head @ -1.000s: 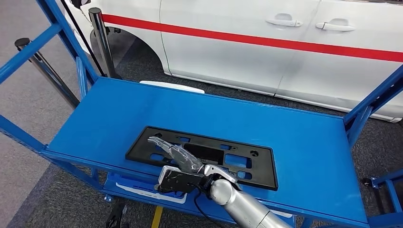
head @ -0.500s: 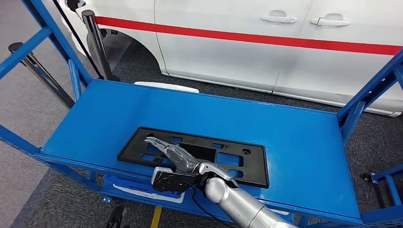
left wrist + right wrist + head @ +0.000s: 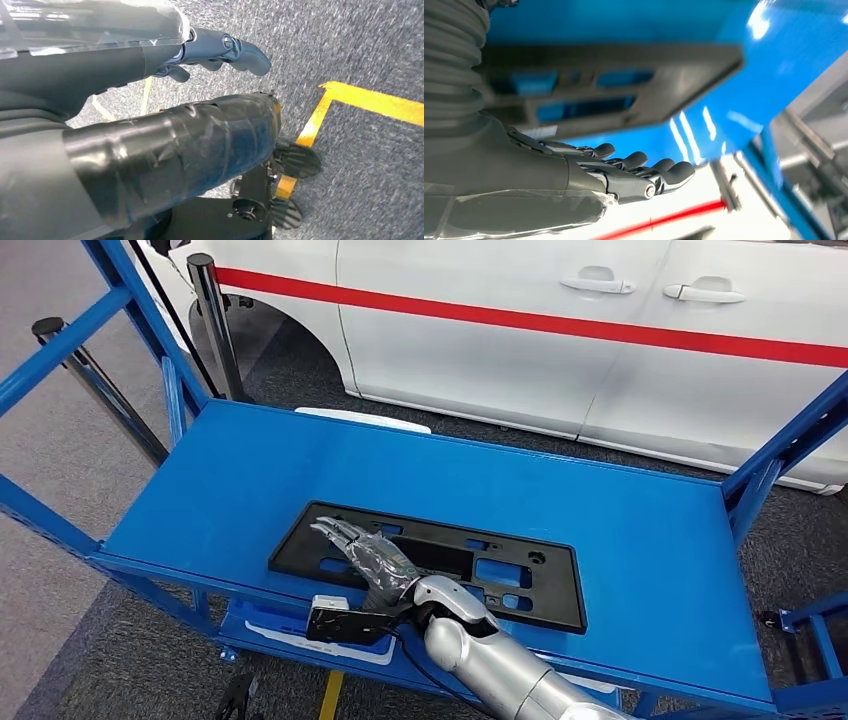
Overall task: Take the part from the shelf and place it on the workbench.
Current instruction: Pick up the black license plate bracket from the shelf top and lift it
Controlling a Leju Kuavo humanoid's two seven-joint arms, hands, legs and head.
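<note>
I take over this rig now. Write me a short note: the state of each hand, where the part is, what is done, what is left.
Right hand: over the black part, fingers extended, holding nothing.
Left hand: hangs by the robot's side over the carpet, holding nothing.
Part: lies flat on the blue shelf, near its front edge.
Done: the reach to the part.
Left: grip it, lift it, carry it to the workbench, put it down.

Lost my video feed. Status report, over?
Right hand open, fingers stretched flat over black part, no grip. Left hand hangs over floor, holding nothing. Part flat on blue shelf. Nothing blocking.
</note>
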